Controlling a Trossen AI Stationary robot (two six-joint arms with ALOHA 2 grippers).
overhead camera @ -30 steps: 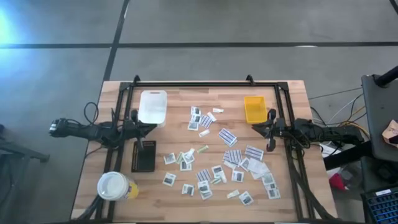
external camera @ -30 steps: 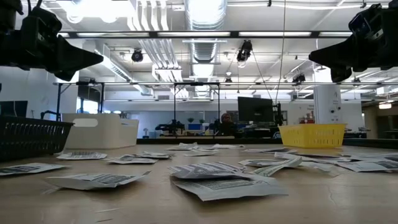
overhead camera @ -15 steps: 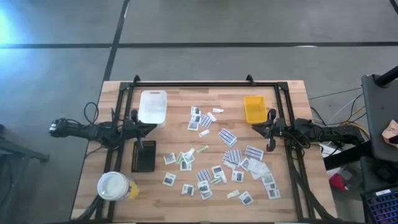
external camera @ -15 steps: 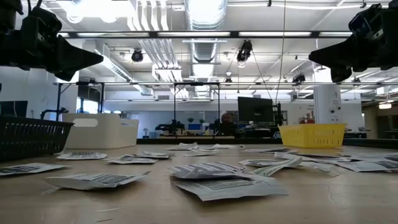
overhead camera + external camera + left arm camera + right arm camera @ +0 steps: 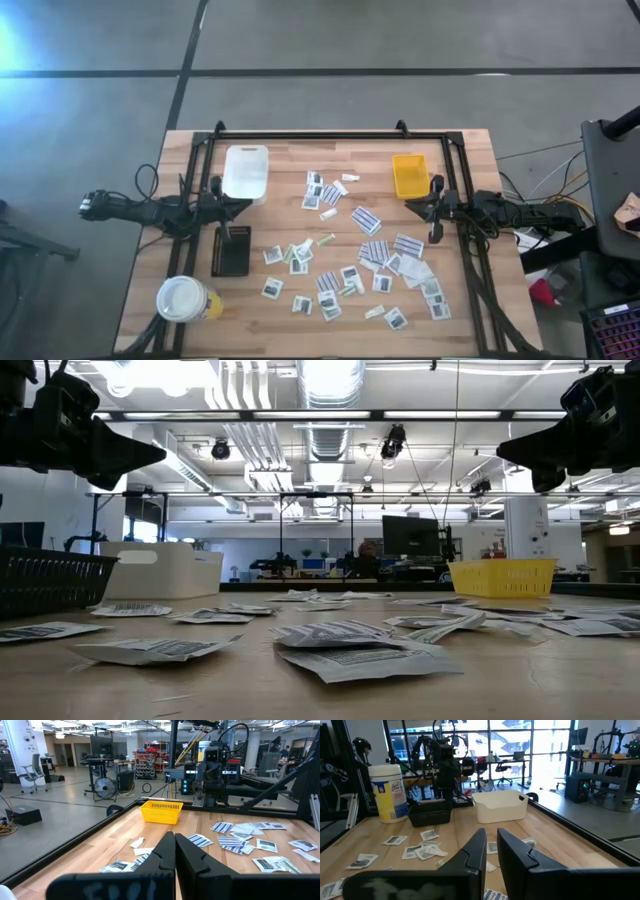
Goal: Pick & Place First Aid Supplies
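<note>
3 trays (image 5: 246,172), 1 tub of wipes, table (image 5: 290,150)

- You see packets (image 5: 340,645) strewn over the surface (image 5: 240,695).
- Left of them sit the white tray (image 5: 160,570) and black tray (image 5: 50,580).
- The yellow tray (image 5: 503,577) sits right.

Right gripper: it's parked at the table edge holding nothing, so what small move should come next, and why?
Probably swing the right gripper inward and lower it over the striped strips beside it. Nothing is between its fingers, the yellow tray sits just behind it for the drop, and the left gripper waits shut at the far side.
</note>
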